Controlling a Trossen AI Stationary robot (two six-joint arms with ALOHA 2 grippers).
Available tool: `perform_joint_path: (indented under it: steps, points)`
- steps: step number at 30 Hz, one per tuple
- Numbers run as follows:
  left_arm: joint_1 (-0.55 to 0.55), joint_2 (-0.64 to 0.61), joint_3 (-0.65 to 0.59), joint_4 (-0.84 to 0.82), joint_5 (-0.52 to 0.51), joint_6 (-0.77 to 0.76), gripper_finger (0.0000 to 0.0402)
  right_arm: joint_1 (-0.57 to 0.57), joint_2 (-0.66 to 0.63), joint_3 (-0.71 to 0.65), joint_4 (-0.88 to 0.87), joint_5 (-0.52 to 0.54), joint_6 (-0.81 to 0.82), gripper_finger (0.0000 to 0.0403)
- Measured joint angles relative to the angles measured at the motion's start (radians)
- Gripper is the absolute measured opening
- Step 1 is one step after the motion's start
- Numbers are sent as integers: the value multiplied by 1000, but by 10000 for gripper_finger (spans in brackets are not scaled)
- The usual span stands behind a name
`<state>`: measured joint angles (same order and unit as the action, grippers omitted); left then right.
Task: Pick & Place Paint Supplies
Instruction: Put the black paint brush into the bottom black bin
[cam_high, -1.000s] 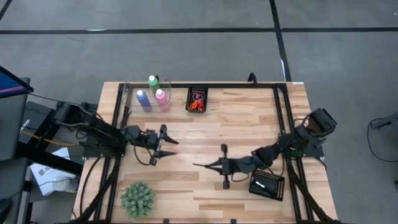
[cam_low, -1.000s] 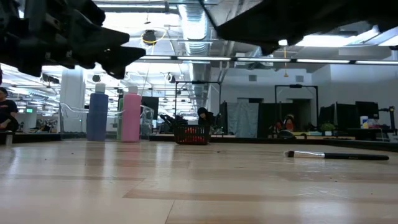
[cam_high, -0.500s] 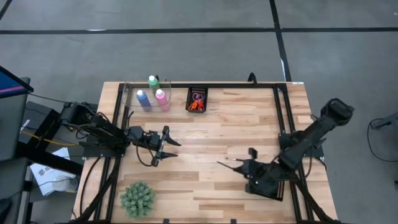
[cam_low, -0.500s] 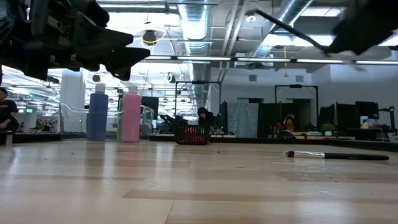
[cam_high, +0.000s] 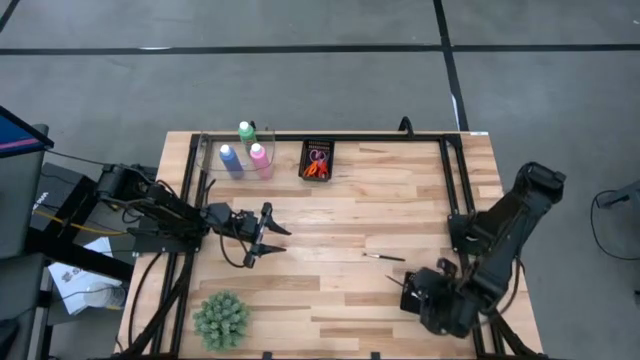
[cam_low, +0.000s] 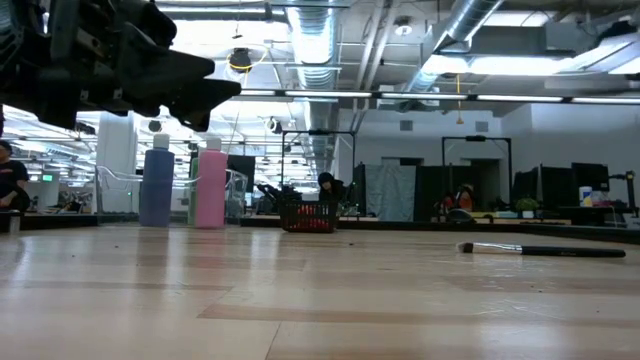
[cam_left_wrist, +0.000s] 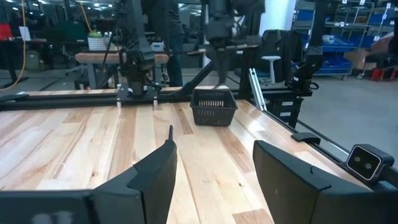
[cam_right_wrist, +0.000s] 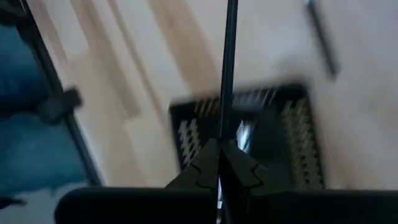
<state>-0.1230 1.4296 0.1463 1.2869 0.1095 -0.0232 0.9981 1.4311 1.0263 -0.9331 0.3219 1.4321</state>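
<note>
Right end effector (cam_right_wrist: 219, 163) fully closed, clamping a thin dark brush (cam_right_wrist: 229, 68) by its handle; positioned above the black mesh tray (cam_high: 428, 298) at the counter's (cam_high: 380, 200) near right corner. In the right wrist view the brush shaft runs straight out from the fingertips, over the tray's mesh.

Second brush (cam_high: 384, 257) lies flat on the counter, just beside the tray toward the middle, apart from both arms. Low view shows it lying on the wood (cam_low: 545, 250), bristles at one end.

Left end effector (cam_high: 264, 232) hovers above the counter near the left edge, about midway along it. Fingers (cam_left_wrist: 158, 176) parted, nothing between them.

Bottles: blue (cam_high: 230, 160), pink (cam_high: 259, 159), green (cam_high: 246, 131), upright and clustered at the far left corner inside a clear holder (cam_high: 208, 152). Caps white.

Scissors (cam_high: 317, 166), orange and pink handles, in a second black mesh tray (cam_high: 318, 146) at the far edge, just right of the bottles.

Spiky green plant (cam_high: 221, 319) at near left corner
</note>
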Motion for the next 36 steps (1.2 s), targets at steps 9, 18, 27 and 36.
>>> perform_joint_path:
  steps: [9, 18, 27, 36]
  points:
    - [0, 0, 0, -4, 0, 2, 204, 125, 155, 63, -65, -127, 262, 0]
    - [0, 0, 0, 16, 0, 12, 204, 93, 175, 83, -165, -271, 255, 0]
    - [0, 0, 0, 12, 0, 12, 204, 34, 175, 83, -143, -281, 191, 0]
    - [0, 0, 0, 8, 0, 11, 204, 33, 175, 83, -166, -300, 232, 72]
